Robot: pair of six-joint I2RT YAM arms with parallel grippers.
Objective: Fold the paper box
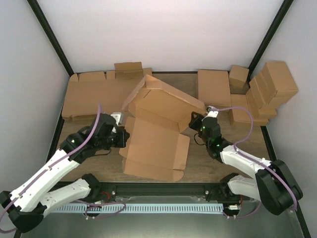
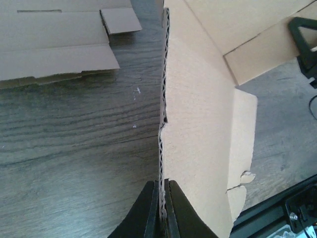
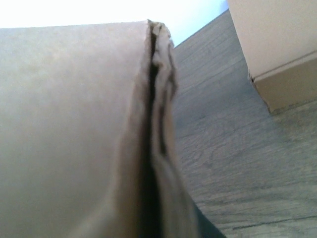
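The table (image 2: 74, 129) carries the half-raised paper box (image 1: 156, 134) centrally, between our 2 arms. Our left gripper (image 2: 162, 198) pinches its left wall and our right gripper (image 1: 194, 121) pinches its right flap. We judge that opposed pulls could tear or crease the corrugated edge.

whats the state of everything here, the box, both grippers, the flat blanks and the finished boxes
paper box: partly folded, far half raised at a tilt, gripped on both sides
left gripper: shut on the paper box's left edge
right gripper: shut on the paper box's right side
flat blanks: unfolded, lying flat, back left
finished boxes: closed, piled back right
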